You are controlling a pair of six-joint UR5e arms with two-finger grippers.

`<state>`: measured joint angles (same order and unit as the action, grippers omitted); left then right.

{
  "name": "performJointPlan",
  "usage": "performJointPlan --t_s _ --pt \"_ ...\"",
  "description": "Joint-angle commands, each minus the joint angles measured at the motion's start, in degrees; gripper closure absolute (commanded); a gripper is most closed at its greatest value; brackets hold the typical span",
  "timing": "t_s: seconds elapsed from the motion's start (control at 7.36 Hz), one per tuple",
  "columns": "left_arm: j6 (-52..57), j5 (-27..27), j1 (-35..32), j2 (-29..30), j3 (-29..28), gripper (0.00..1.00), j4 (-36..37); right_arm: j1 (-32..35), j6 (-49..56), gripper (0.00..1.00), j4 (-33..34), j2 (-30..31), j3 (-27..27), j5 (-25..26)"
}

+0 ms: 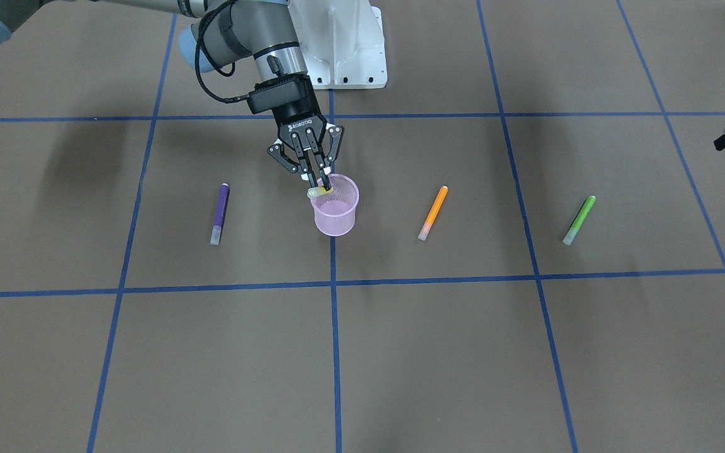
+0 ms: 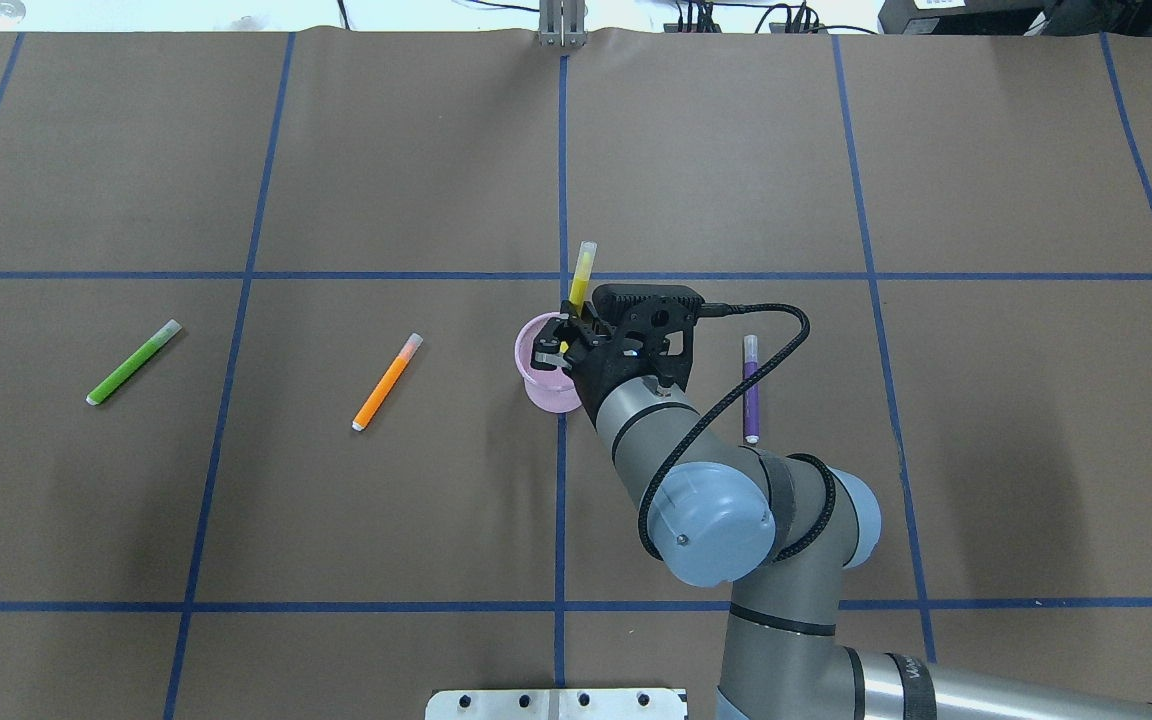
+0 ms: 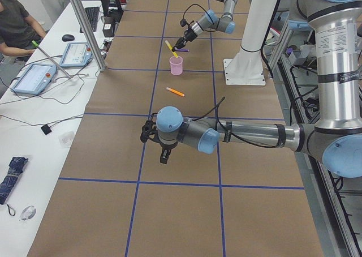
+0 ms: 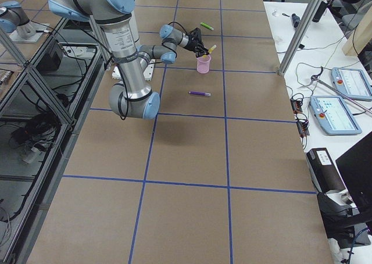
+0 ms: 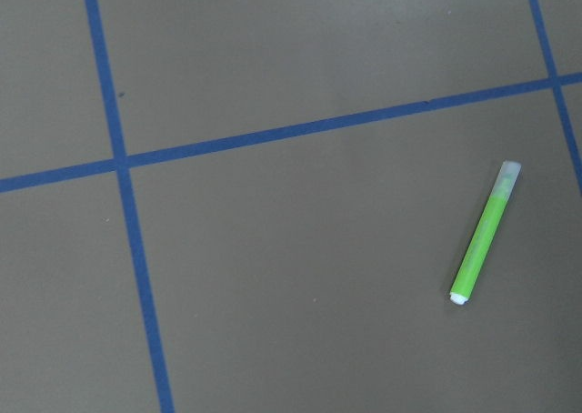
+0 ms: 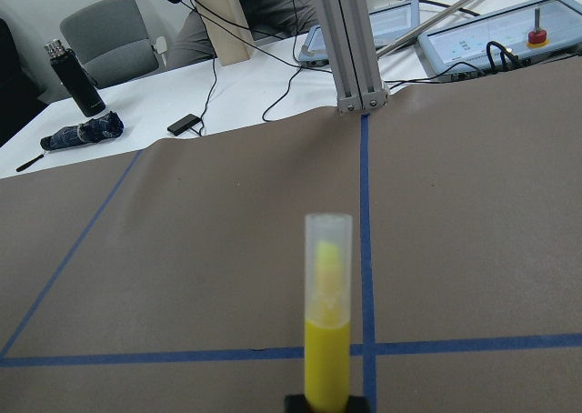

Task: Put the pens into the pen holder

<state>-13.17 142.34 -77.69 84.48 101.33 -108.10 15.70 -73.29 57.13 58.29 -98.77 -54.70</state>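
Pinching the yellow pen (image 2: pixel 582 275), right fingers (image 1: pixel 323 178) overhang pen holder (image 1: pixel 336 217) rim.

Twin UR5e rig, the usual silver and baby-blue look

The right arm (image 2: pixel 636 415) is silver-grey tubing with pale blue joint caps (image 2: pixel 711 520) and black bands at the joints. A black braided cable (image 2: pixel 781 309) runs along the outside to a boxy black camera housing (image 1: pixel 277 94) on the wrist. The right gripper (image 1: pixel 320 182) is all black, with linkage-style fingers and white ROBOTIQ lettering (image 1: pixel 303 124) on its body. The base is a white metal pedestal (image 1: pixel 350 44) with a row of small dark bolts along its foot. The left arm (image 3: pixel 254 135) is the same build with the same black cable, plus a white printed label (image 3: pixel 337 47) on its fat grey link.
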Motion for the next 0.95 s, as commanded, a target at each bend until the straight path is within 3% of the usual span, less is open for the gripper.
performJointPlan --t_s 0.0,0.14,0.27,0.41,0.54,0.82 --pt "-6.2 -5.5 7.8 4.8 -0.1 0.01 0.1 0.4 -0.1 0.0 0.2 0.8 -2.9 -1.1" --pt "-5.6 -11.2 13.2 7.3 0.4 0.01 0.2 1.1 -0.1 0.0 0.3 2.5 -5.6 -4.2" --pt "-4.3 -12.7 17.4 10.4 -0.3 0.02 0.4 4.2 0.0 0.0 0.3 5.4 -8.1 -9.8" --pt "-2.6 -12.8 20.2 11.1 -0.9 0.09 0.5 9.6 0.3 0.0 0.3 9.7 -10.5 -19.4" --pt "-2.2 -15.5 21.5 11.2 -0.7 0.0 0.4 17.6 1.0 0.0 -0.2 14.2 -11.4 -33.1" --pt "-1.8 -19.5 26.3 11.5 -2.0 0.0 0.7 36.4 6.2 0.0 0.3 19.8 -9.4 -62.7"
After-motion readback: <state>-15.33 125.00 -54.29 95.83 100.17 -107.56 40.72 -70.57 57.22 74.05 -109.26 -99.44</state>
